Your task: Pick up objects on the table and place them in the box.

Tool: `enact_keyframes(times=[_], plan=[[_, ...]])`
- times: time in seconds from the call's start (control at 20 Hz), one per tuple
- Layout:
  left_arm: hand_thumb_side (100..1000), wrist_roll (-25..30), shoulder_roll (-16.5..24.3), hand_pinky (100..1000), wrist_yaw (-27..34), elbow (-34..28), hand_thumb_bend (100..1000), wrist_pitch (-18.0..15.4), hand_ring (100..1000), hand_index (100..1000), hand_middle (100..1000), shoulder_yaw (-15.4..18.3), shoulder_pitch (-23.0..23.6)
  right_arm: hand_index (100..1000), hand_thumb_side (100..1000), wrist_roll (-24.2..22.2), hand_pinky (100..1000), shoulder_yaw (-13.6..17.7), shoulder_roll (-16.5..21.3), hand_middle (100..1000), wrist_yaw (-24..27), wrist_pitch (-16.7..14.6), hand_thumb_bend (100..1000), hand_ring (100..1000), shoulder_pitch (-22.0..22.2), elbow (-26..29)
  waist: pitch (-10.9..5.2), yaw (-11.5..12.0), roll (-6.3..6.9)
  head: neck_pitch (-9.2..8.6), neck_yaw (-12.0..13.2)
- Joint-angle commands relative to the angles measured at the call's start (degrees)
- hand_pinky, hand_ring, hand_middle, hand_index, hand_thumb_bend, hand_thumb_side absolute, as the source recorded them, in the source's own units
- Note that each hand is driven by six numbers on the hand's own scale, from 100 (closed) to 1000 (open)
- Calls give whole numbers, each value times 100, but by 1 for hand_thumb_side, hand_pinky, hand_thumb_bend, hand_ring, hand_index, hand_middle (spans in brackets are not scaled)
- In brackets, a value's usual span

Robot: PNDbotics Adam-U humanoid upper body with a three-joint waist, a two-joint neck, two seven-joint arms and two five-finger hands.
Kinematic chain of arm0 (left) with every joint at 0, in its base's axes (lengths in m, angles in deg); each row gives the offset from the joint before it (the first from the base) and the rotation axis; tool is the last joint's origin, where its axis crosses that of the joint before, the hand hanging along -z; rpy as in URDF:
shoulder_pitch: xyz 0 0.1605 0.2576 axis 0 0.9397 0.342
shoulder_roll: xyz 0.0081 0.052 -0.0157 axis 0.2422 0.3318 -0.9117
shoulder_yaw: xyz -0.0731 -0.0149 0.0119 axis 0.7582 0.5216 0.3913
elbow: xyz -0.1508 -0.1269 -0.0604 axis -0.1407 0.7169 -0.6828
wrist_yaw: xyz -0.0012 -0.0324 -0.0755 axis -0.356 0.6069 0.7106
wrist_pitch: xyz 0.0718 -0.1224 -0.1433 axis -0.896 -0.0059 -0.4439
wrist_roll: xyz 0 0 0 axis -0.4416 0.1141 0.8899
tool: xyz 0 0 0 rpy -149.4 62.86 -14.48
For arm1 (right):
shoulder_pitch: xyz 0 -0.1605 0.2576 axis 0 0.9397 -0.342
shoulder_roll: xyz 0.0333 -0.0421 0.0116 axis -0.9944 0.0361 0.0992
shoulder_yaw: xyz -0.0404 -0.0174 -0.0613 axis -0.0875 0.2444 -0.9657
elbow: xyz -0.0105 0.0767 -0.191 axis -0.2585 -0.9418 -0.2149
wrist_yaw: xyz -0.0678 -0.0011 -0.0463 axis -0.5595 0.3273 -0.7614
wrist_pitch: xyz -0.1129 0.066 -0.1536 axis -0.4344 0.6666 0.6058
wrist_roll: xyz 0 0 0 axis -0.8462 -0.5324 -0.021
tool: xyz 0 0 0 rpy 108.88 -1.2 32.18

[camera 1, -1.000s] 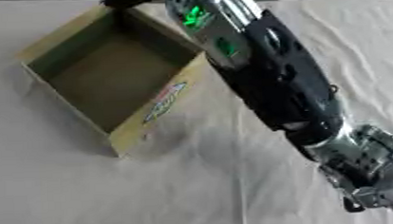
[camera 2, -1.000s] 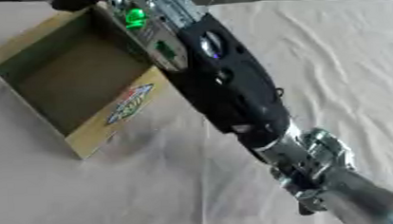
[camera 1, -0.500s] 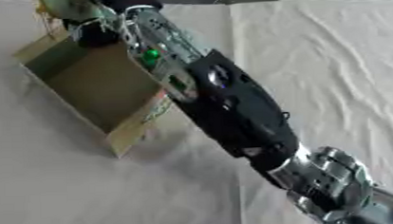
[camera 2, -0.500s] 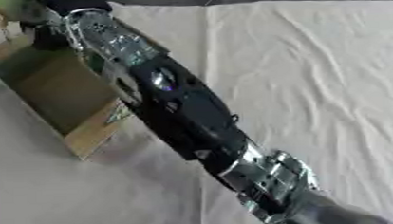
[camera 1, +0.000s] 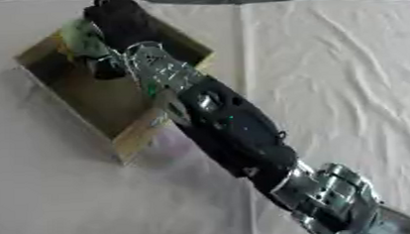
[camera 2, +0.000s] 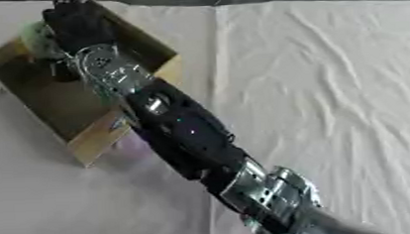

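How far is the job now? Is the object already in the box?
Not yet released. The right robot hand is over the open cardboard box, curled round a pale green object. The box's visible floor looks bare. The white cloth shows nothing more to pick up.

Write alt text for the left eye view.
The robot's right arm stretches diagonally from the lower right to an open cardboard box at the upper left, its right hand over the box holding a pale green object. A wrinkled white cloth covers the table.
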Motion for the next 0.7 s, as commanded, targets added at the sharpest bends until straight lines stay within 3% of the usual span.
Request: enact_keyframes(times=[0.05,0.35,0.5,0.6,0.65,0.7], plan=[[787,-20,66,411,-25,-96,103,9,660,933,844,49,-51,790,346,-260,843,42,-66,724,-145,-232,100,829,-104,-95,-98,18,46,-26,-1],[786,-22,55,409,-21,-96,101,20,659,933,844,50,-54,845,429,-785,872,127,-89,791,25,-682,100,882,-142,-294,-88,28,39,-56,-17],[784,-27,52,409,-21,-96,100,27,659,933,843,50,-60,878,488,-1059,889,183,-79,831,-20,-710,100,914,-170,-238,-88,36,30,-66,-24],[784,-32,54,408,-20,-96,100,28,659,933,843,50,-63,903,579,-1251,903,217,-71,856,-97,-686,100,945,-183,-217,-89,43,27,-70,-28],[785,-33,55,408,-20,-96,100,28,659,932,843,50,-63,927,682,-1345,919,236,-65,872,-138,-670,236,968,-192,-200,-91,45,26,-69,-30],[783,-36,53,407,-18,-96,100,29,659,933,843,52,-62,938,719,-1437,929,259,-55,882,-186,-646,342,980,-204,-177,-93,46,24,-67,-29]])
